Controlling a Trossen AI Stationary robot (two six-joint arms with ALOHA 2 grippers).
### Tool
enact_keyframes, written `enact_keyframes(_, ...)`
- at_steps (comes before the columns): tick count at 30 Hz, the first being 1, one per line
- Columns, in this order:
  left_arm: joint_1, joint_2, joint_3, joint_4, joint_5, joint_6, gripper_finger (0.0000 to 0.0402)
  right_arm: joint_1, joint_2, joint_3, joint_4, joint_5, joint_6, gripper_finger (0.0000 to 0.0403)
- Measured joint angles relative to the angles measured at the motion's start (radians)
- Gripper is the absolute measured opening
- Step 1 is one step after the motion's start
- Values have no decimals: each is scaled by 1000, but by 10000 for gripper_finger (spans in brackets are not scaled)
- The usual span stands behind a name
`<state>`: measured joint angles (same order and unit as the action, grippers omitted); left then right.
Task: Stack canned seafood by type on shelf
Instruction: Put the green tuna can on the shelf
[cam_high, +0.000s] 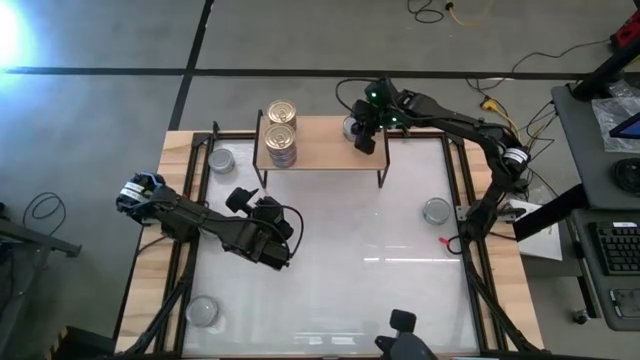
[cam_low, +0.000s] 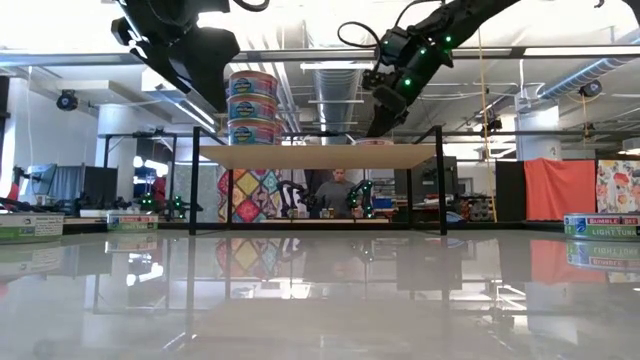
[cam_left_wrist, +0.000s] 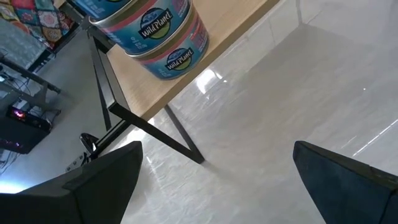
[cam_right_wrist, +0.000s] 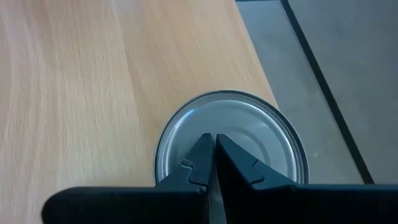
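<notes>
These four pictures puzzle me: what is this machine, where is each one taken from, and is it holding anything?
It is a robot with two dark jointed arms at a white table, each ending in a two-fingered pincer. One picture looks straight down, one looks level across the tabletop, and the other two come from cameras on the wrists.

On the table stands a small wooden shelf carrying a stack of gold-lidded tins. The right pincer hangs shut just over a silver-lidded tin on the shelf's far edge; it grips nothing. The left pincer is open and empty, hovering near the shelf's front.

Three more silver tins lie on the table: one left of the shelf, one on the right, one near the front-left corner.
</notes>
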<state>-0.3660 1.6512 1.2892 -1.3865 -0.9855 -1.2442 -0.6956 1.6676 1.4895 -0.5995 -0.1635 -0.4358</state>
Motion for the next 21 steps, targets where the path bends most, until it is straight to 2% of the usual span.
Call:
enact_keyframes(11, 0, 0, 0, -1, 0, 0, 400, 4, -37, -6, -18, 14, -37, 13)
enact_keyframes(16, 0, 0, 0, -4, 4, 7, 400, 15, -129, 13, -31, 13, -50, 13)
enact_keyframes(21, -9, 0, 0, 14, 8, 34, 400, 51, -245, 10, -57, 9, 24, 13)
